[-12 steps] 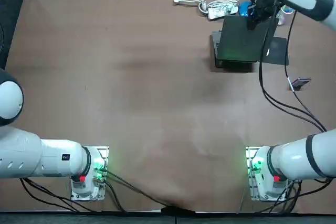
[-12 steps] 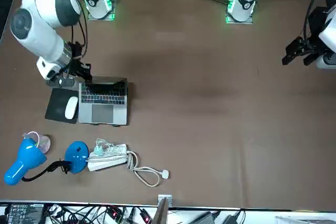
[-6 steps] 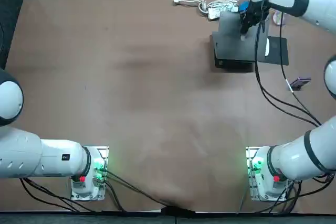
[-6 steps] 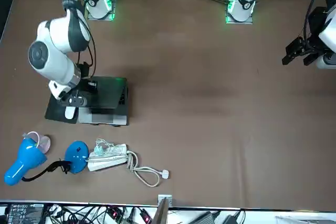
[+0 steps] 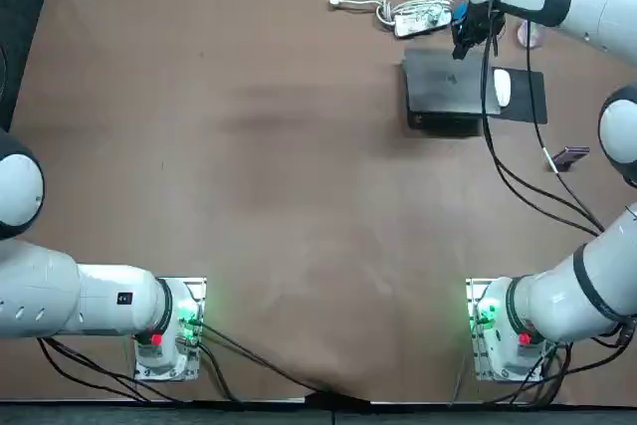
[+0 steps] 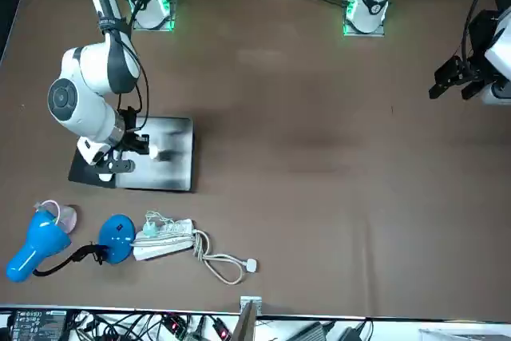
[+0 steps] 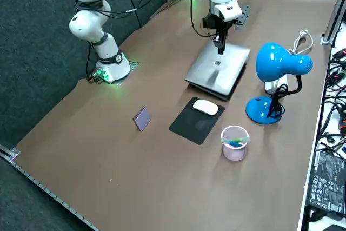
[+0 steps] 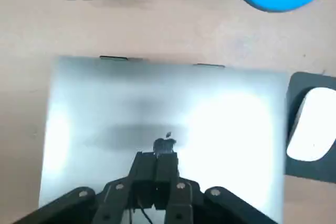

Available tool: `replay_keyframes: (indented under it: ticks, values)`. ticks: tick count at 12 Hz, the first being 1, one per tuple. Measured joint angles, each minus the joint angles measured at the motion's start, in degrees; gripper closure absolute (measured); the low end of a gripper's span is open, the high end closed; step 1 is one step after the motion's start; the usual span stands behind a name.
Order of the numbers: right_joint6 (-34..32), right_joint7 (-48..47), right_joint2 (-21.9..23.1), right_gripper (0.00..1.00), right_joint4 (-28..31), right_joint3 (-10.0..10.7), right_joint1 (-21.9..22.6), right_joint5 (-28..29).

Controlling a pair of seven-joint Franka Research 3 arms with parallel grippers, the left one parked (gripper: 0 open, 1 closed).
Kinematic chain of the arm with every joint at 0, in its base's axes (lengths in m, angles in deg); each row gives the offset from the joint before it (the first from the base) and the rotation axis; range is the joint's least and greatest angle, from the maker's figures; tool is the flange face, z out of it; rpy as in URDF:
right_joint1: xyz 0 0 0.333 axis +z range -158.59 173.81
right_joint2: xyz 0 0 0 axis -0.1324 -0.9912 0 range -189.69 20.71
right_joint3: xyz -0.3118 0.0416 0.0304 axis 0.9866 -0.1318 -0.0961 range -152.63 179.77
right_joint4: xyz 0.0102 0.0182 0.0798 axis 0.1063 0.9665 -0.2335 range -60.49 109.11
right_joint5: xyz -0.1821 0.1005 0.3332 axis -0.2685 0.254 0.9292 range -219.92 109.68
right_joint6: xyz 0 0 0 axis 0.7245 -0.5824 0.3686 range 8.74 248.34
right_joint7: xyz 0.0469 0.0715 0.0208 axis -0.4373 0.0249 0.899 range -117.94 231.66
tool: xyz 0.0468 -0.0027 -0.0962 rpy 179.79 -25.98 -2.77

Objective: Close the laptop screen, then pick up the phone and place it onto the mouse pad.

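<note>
The laptop (image 5: 446,93) is lying closed on the desk (image 5: 249,146), its silver lid flat over the base. The right gripper (image 8: 157,157) is pointing down at the lid with its two fingers pressed together and nothing between them. The tips are a little above the lid just beside the logo, near the middle. From the right side, the gripper (image 7: 219,47) is hanging straight down over the half of the lid farther from the robot.

The phone (image 5: 570,157) is lying on the bare desk, to the robot's right of the mouse pad (image 5: 528,105) and nearer the robot, clearly apart from it. The black mouse pad is sitting just beside the laptop's right edge, and a white mouse (image 5: 502,88) is resting on it.

Beyond the laptop, a blue desk lamp (image 7: 277,66) is standing next to a white power strip (image 5: 423,15) with its coiled cable. A small clear cup (image 7: 234,143) is standing near the pad's far corner.
</note>
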Motion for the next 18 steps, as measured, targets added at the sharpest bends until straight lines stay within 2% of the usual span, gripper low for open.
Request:
replay_keyframes:
  ticks: [2, 6, 8, 9, 10, 14, 15, 18]
  values:
    - [-0.2, 4.6, -0.2, 0.98, -0.3, 0.6, -0.3, 0.0]
    - [-10.4, 18.0, 3.7, 0.96, -1.5, 1.3, -5.4, 0.0]
    - [-14.4, 25.8, 6.8, 0.76, -1.4, 1.6, -9.0, -0.3]
    - [-15.5, 29.1, 8.2, 0.7, -1.2, 1.6, -10.4, -1.3]
    - [-16.3, 32.2, 9.5, 0.53, -0.5, 1.6, -11.6, -2.8]
    - [-16.6, 46.9, 12.9, 0.07, 3.3, 1.7, -16.9, -4.3]
    - [-16.6, 51.1, 13.2, 0.0, 4.0, 1.7, -18.6, -4.3]
    - [-15.8, 64.2, 13.3, 0.0, 6.2, 1.8, -24.1, -4.3]
